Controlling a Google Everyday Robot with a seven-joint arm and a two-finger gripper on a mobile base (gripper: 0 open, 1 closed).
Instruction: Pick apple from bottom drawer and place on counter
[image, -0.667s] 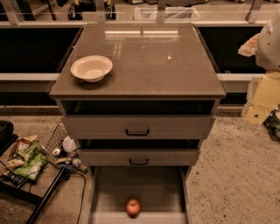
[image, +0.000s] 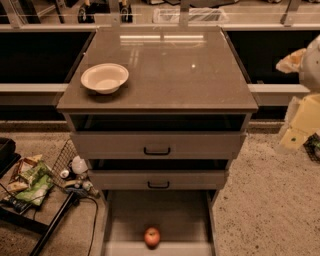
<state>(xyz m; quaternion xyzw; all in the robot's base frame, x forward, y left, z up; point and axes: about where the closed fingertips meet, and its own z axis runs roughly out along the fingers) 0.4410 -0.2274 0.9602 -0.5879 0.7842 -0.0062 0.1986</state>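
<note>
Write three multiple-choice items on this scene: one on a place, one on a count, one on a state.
1. The apple lies: A on the counter; B in the bottom drawer; C in the bowl.
2. Drawers with black handles: A one; B three; C two.
3. The bottom drawer is: A pulled open; B shut; C taken out.
Key: B, it rests on the drawer floor, counter and bowl bare of it, claw off at the right edge; C, the upper two; A, its floor shows.

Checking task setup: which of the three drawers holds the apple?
The bottom drawer, the one pulled out farthest with its floor exposed; the apple sits near its front. The gripper is at the right edge, away from it.
</note>
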